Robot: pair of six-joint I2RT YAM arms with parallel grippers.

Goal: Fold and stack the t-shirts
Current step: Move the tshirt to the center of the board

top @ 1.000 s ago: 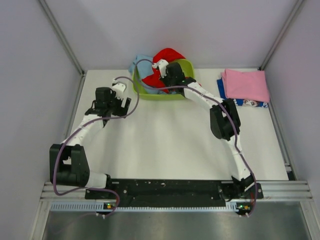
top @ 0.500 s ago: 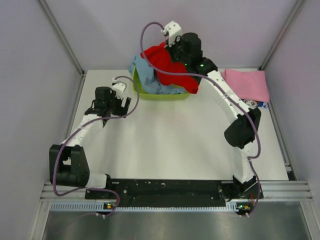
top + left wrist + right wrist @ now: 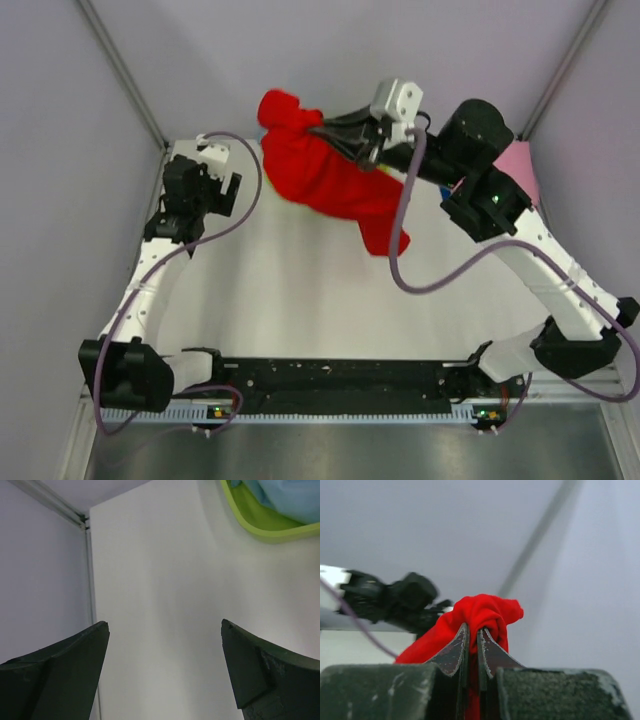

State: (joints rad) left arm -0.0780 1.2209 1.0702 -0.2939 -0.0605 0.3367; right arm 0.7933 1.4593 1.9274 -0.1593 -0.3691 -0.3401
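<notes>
My right gripper is raised high above the table's far side and is shut on a bunched part of the bright red t-shirt, which hangs down from it. In the right wrist view the jaws pinch the red cloth with almost no gap. My left gripper is open and empty at the far left, over bare table. A light blue t-shirt lies in the lime green basin. A folded pink t-shirt shows at the far right, partly behind my right arm. The dark blue one is hidden.
The hanging red shirt hides the basin in the top view. Grey walls and metal frame rails close in the table on three sides. The left wall and table edge run close beside my left gripper.
My right arm has pulled the red t-shirt up out of the basin and swung it high, so it now hangs free. My left gripper has moved left and toward the far corner.
</notes>
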